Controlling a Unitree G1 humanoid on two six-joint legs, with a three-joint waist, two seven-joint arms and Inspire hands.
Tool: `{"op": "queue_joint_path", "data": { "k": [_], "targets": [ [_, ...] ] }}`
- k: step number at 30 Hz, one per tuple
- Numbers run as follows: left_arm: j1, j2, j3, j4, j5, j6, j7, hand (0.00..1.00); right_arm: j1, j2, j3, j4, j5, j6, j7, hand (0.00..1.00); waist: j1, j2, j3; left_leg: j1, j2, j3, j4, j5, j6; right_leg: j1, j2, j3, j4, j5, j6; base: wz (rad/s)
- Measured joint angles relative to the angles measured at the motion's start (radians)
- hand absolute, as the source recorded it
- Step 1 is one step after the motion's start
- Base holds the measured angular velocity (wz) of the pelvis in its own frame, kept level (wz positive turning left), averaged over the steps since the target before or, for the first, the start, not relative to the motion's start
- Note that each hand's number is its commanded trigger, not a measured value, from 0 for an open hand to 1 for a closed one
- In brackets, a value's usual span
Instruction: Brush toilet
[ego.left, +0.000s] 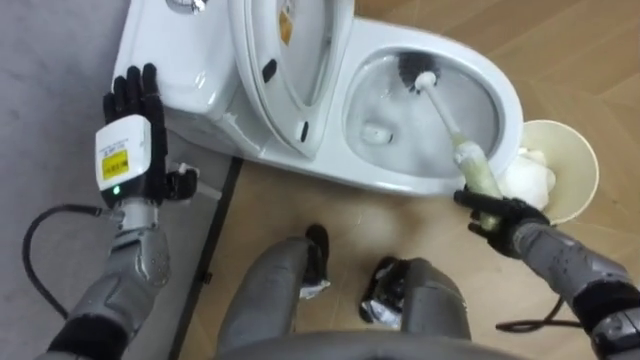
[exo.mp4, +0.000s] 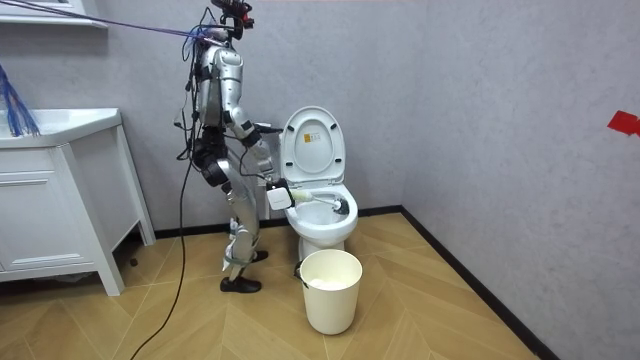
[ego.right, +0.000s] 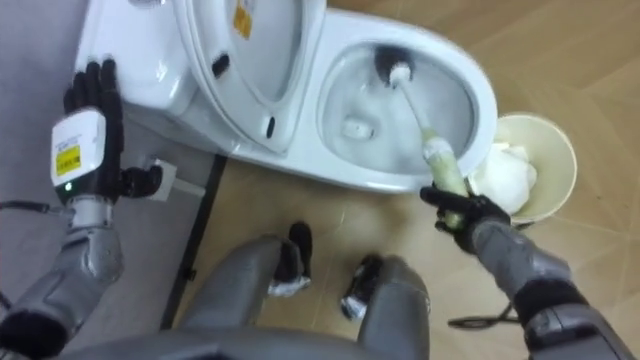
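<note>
In the left eye view, the right hand (ego.left: 497, 213) is curled round the pale grip of the toilet brush (ego.left: 447, 112), just outside the rim of the toilet (ego.left: 508, 100). The bristle head is down in the bowl (seat and lid are up). The left hand (ego.left: 135, 130) is held beside the cistern, fingers straight.

In the room view, the robot stands at the toilet's side, on the room view's left. A waste bin (exo.mp4: 330, 290) stands before the toilet.

In the right eye view, crumpled white material (ego.right: 505, 172) lies in the bin.
</note>
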Motion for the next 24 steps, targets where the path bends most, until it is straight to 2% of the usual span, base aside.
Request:
{"op": "queue_joint_path", "data": {
  "k": [3, 5, 6, 8, 10, 11, 12, 13, 14, 16, 17, 18, 19, 21, 22, 24],
  "targets": [
    [0.097, -0.032, 0.05, 0.024, 0.004, -0.009, -0.002, 0.0, 0.073, 0.001, -0.041, -0.024, -0.074, 0.0, 0.0, 1.0, -0.002, -0.005, -0.0168, 0.077, -0.001, -0.001, -0.056, 0.001, -0.001, 0.088, 0.016, -0.011, -0.084, 0.024, 0.01, -0.03],
    [0.151, -0.057, 0.068, 0.028, 0.006, -0.019, -0.002, 0.0, 0.128, 0.001, -0.067, -0.06, -0.139, 0.0, -0.003, 1.0, 0.002, -0.014, -0.0198, 0.136, -0.005, 0.008, -0.088, 0.001, -0.001, 0.147, 0.022, -0.008, -0.126, 0.029, 0.02, -0.07],
    [0.186, -0.076, 0.089, 0.029, 0.006, -0.02, -0.001, 0.0, 0.158, 0.001, -0.067, -0.084, -0.203, 0.0, -0.004, 1.0, 0.003, -0.021, -0.0247, 0.177, -0.005, 0.012, -0.105, 0.0, -0.001, 0.19, 0.031, 0.002, -0.159, 0.035, 0.029, -0.1],
    [0.228, -0.085, 0.108, 0.033, 0.0, -0.03, -0.001, 0.0, 0.204, 0.001, -0.083, -0.118, -0.297, 0.0, -0.004, 1.0, 0.002, -0.032, -0.0336, 0.221, -0.006, 0.013, -0.126, -0.001, -0.003, 0.238, 0.039, -0.001, -0.203, 0.042, 0.034, -0.05],
    [0.268, -0.099, 0.142, 0.029, -0.002, -0.053, 0.005, 0.0, 0.272, 0.0, -0.125, -0.205, -0.409, 0.0, -0.011, 1.0, 0.001, -0.039, -0.0352, 0.268, -0.005, 0.011, -0.147, -0.006, -0.008, 0.296, 0.048, -0.006, -0.24, 0.046, 0.037, 0.0],
    [0.277, -0.102, 0.148, 0.019, -0.001, -0.053, 0.005, 0.0, 0.293, 0.0, -0.14, -0.235, -0.444, 0.0, -0.012, 1.0, 0.001, -0.04, -0.0352, 0.277, -0.005, 0.01, -0.147, -0.007, -0.01, 0.31, 0.05, -0.006, -0.247, 0.046, 0.038, 0.0],
    [0.308, -0.118, 0.17, -0.015, -0.001, -0.059, 0.012, 0.0, 0.333, 0.004, -0.172, -0.294, -0.495, -0.013, -0.01, 1.0, 0.001, -0.04, -0.0359, 0.3, -0.005, 0.008, -0.15, -0.012, -0.012, 0.334, 0.053, -0.007, -0.26, 0.046, 0.038, -0.05],
    [0.336, -0.136, 0.189, -0.041, -0.003, -0.069, 0.029, 0.0, 0.367, 0.024, -0.226, -0.345, -0.511, -0.078, -0.012, 1.0, -0.002, -0.04, -0.0372, 0.328, -0.006, 0.008, -0.159, -0.013, -0.013, 0.361, 0.056, -0.005, -0.274, 0.047, 0.04, -0.07],
    [0.348, -0.143, 0.196, -0.051, -0.004, -0.076, 0.037, 0.0, 0.377, 0.035, -0.252, -0.368, -0.511, -0.118, -0.016, 1.0, -0.005, -0.039, -0.0387, 0.343, -0.005, 0.008, -0.167, -0.014, -0.016, 0.374, 0.059, -0.003, -0.283, 0.048, 0.041, -0.06],
    [0.368, -0.151, 0.217, -0.055, -0.011, -0.107, 0.049, 0.0, 0.382, 0.077, -0.336, -0.411, -0.511, -0.257, -0.043, 1.0, -0.013, -0.046, -0.0531, 0.403, -0.002, 0.008, -0.206, -0.018, -0.022, 0.429, 0.072, -0.003, -0.322, 0.055, 0.042, -0.02],
    [0.371, -0.153, 0.221, -0.054, -0.025, -0.118, 0.053, 0.0, 0.38, 0.083, -0.349, -0.413, -0.512, -0.286, -0.048, 1.0, -0.012, -0.045, -0.0589, 0.417, -0.002, 0.008, -0.215, -0.019, -0.025, 0.444, 0.075, -0.003, -0.332, 0.055, 0.042, 0.0],
    [0.374, -0.16, 0.23, -0.053, -0.045, -0.131, 0.064, 0.0, 0.377, 0.089, -0.376, -0.418, -0.514, -0.332, -0.054, 1.0, -0.008, -0.046, -0.0604, 0.441, -0.002, 0.006, -0.218, -0.022, -0.028, 0.474, 0.08, -0.003, -0.347, 0.056, 0.043, 0.0],
    [0.381, -0.162, 0.235, -0.051, -0.064, -0.143, 0.072, 0.0, 0.376, 0.091, -0.389, -0.43, -0.523, -0.362, -0.063, 1.0, -0.006, -0.047, -0.0604, 0.458, -0.003, 0.006, -0.224, -0.024, -0.031, 0.493, 0.083, -0.003, -0.359, 0.058, 0.043, 0.0],
    [0.399, -0.163, 0.24, -0.039, -0.075, -0.16, 0.085, 0.0, 0.383, 0.099, -0.409, -0.442, -0.548, -0.395, -0.073, 1.0, -0.005, -0.052, -0.06, 0.476, -0.003, 0.008, -0.237, -0.024, -0.034, 0.511, 0.091, 0.0, -0.378, 0.064, 0.041, -0.07],
    [0.411, -0.164, 0.245, -0.012, -0.089, -0.175, 0.086, 0.0, 0.391, 0.103, -0.414, -0.442, -0.551, -0.406, -0.077, 1.0, -0.005, -0.056, -0.0599, 0.482, -0.002, 0.008, -0.239, -0.027, -0.038, 0.522, 0.097, 0.003, -0.395, 0.069, 0.039, -0.11],
    [0.418, -0.169, 0.254, 0.069, -0.112, -0.177, 0.084, 0.0, 0.405, 0.105, -0.419, -0.438, -0.575, -0.408, -0.085, 1.0, -0.012, -0.061, -0.0591, 0.492, -0.002, 0.009, -0.246, -0.029, -0.042, 0.531, 0.1, 0.006, -0.406, 0.071, 0.038, -0.08]
  ]
}}
